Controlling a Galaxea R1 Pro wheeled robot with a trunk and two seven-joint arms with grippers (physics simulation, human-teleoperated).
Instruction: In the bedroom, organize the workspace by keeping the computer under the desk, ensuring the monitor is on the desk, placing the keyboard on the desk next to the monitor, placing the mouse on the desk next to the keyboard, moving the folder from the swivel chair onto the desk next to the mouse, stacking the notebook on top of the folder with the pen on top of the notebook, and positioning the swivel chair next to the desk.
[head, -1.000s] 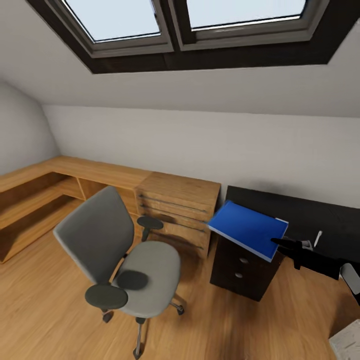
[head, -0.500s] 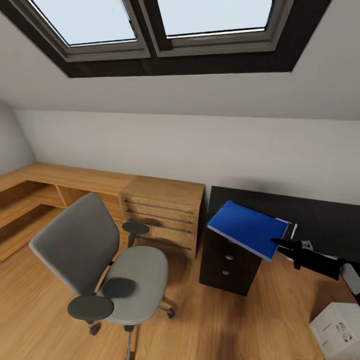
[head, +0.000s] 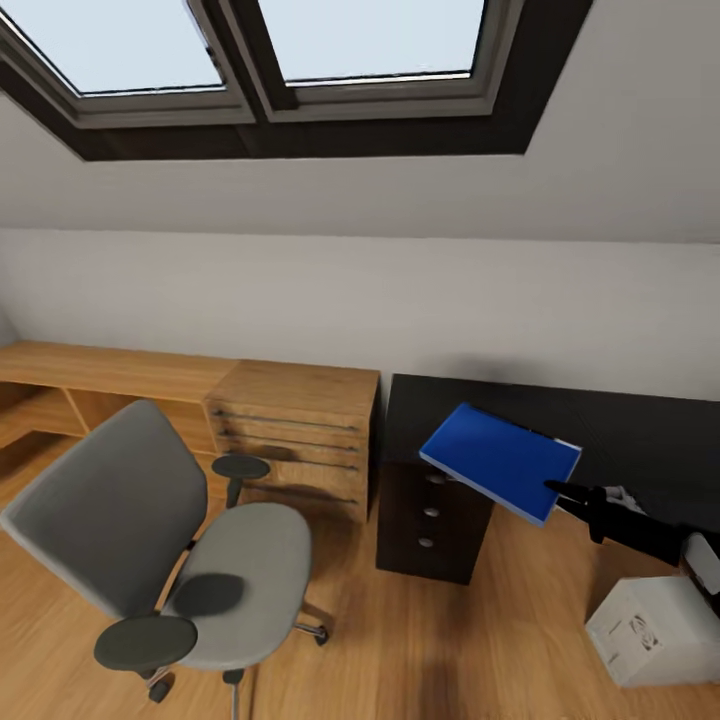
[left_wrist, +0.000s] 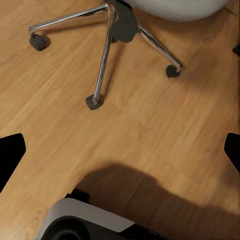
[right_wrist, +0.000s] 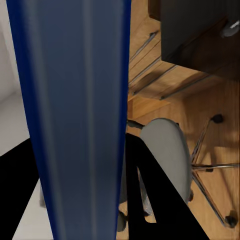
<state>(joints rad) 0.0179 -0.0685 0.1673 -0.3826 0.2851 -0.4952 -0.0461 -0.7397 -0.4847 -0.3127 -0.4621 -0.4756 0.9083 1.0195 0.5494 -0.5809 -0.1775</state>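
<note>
The right gripper (head: 562, 490) pinched the blue folder (head: 500, 460) by one edge; it looked light and stiff, tilting above the table (head: 640, 435).

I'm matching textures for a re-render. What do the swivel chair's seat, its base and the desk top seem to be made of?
The swivel chair seat looks like matte grey fabric, with no shine. Its base looks like chromed metal, given the bright reflective spokes. The desk top looks like smooth black laminate, though possibly painted wood.

Glossy black desk (head: 640, 425), wood floor (head: 480, 640)
</note>
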